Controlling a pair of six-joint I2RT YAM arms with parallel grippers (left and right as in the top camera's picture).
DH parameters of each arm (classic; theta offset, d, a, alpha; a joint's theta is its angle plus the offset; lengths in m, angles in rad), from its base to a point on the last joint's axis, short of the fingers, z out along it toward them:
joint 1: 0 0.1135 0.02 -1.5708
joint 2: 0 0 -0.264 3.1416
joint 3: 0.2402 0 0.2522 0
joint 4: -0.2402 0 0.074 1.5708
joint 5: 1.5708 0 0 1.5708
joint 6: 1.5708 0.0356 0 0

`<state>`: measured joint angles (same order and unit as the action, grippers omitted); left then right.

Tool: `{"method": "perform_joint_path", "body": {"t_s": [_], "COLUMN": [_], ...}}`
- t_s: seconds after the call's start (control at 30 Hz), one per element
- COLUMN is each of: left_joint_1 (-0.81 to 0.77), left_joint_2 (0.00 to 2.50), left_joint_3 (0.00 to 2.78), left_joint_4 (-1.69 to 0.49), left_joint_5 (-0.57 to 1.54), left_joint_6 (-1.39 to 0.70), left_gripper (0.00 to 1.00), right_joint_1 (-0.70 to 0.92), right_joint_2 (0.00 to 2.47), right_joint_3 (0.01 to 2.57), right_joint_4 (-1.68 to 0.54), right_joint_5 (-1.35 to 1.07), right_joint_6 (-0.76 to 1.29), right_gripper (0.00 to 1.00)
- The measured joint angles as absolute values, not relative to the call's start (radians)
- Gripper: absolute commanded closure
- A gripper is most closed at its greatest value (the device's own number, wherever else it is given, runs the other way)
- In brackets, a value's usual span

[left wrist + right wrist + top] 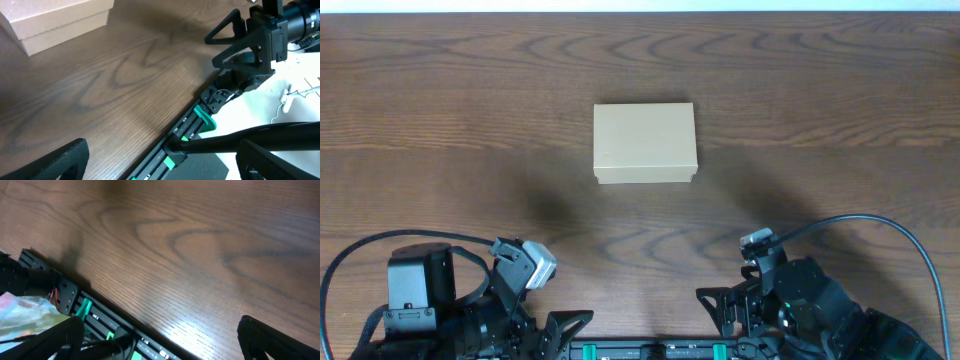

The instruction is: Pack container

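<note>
The container (645, 141) is a plain tan cardboard box, lid shut, in the middle of the wooden table. It also shows in the left wrist view (55, 22) at the top left. My left gripper (162, 162) is open and empty at the table's front edge, far from the box; it shows in the overhead view (558, 328). My right gripper (157, 340) is open and empty over the front edge; it shows in the overhead view (720, 308). No stationery items are in view.
A black rail with green clips (192, 131) runs along the table's front edge, also in the right wrist view (100, 322). Black cables (880, 225) loop from both arms. The right arm's body (255, 45) shows in the left wrist view.
</note>
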<state>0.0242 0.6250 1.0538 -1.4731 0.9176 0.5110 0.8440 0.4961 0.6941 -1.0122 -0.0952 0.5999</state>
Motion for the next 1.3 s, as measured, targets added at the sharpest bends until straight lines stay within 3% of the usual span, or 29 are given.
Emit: {"method": "perform_joint_path", "body": {"t_s": [0.3,0.7,0.87,1.03,1.3], "left_joint_1": [0.024,0.024,0.046,0.106,0.127], "left_joint_2": [0.625,0.62,0.542,0.352,0.162], "left_joint_3": [1.054,1.053,1.003,0.762,0.402], "left_joint_4": [-1.475,-1.464,-1.197,-0.883,-0.612], "left_joint_5": [0.692,0.625,0.575,0.468,0.386], "left_joint_6": [0.49,0.473,0.41,0.182,-0.031], "left_gripper": [0.05,0.05,0.05,0.05,0.05], "right_joint_1": [0.844,0.844,0.844,0.844,0.844], "right_joint_2": [0.496,0.496,0.496,0.496,0.496], "right_joint_3": [0.692,0.692,0.692,0.689,0.686], "right_joint_4": [-1.013,-1.012,-1.012,-1.012,-1.012], "right_joint_5": [-0.095,-0.095,-0.095,-0.095,-0.095], "right_joint_6": [0.617,0.618,0.618,0.618,0.618], "right_gripper": [0.01,0.01,0.01,0.01,0.01]}}
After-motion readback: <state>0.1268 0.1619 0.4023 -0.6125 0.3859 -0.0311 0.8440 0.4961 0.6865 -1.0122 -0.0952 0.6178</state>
